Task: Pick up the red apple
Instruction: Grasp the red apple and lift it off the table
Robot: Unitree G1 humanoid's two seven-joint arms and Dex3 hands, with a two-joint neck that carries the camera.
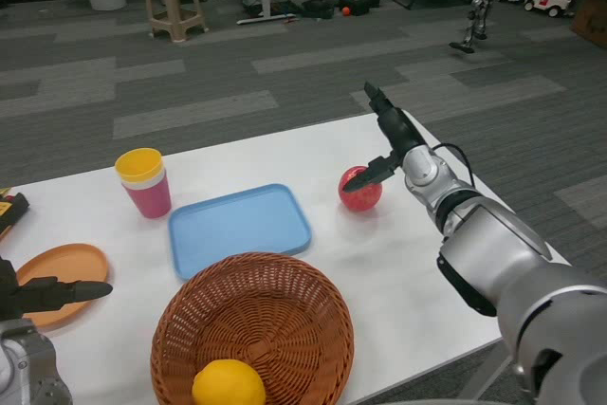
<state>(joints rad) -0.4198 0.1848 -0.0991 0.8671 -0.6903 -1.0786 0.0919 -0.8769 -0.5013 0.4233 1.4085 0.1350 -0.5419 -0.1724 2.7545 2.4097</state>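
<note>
While the white table (398, 263) bears all, right hand (387, 144) (the nearer; left hand (43, 293) idles far off) spreads released, one finger touching the round red apple (360, 189) lying just below-left of it.

I'm seeing a smooth matt white table (398, 263), and on it a glossy red apple (360, 189) at about two o'clock from the basket (253, 329). That basket is rough woven wicker, holding a lemon (228, 384) with dull, pebbled-looking skin. At twelve o'clock from it, a smooth blue plastic tray (239, 226). My right forearm (503, 253) reads as brushed silvery metal; its hand (384, 154) is matt black.
</note>
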